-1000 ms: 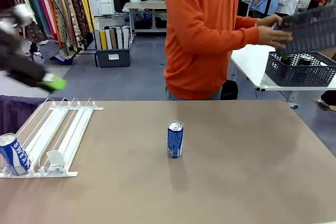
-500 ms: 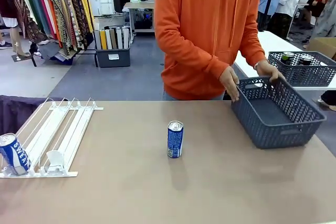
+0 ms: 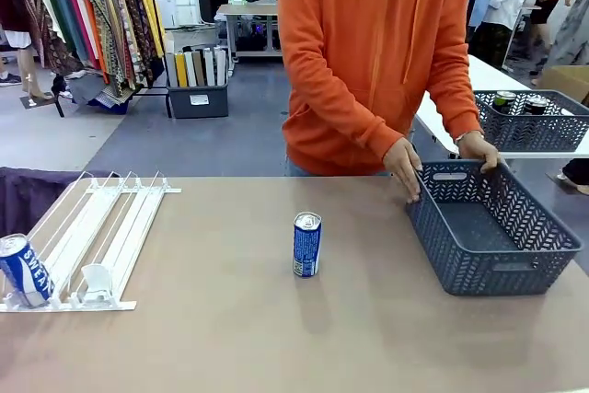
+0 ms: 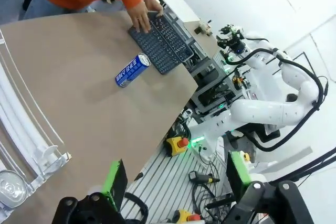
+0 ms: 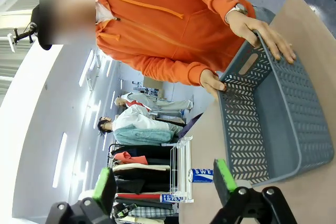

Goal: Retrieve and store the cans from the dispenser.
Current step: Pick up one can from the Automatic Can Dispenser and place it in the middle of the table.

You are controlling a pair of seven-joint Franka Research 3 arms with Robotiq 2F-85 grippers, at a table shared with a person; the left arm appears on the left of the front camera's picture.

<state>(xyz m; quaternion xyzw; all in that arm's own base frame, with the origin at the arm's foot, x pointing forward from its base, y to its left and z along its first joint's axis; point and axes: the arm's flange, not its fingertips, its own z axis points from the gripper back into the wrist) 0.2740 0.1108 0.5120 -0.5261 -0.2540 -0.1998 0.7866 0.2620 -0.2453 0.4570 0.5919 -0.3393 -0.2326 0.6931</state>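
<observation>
A brown table (image 3: 386, 338) fills the near side of the room. On its right part sits a grey-blue basket (image 3: 502, 269) with herringbone-perforated walls, its far rim close to the table's far edge. Just behind that edge stands a person (image 3: 368, 62) in an orange hoodie. Farther right, a white table (image 3: 442, 103) carries a second basket (image 3: 525, 133) of the same kind. At the back left hangs a clothes rack (image 3: 92, 16), with a dark bin (image 3: 198, 98) of upright boards on the floor beside it.
</observation>
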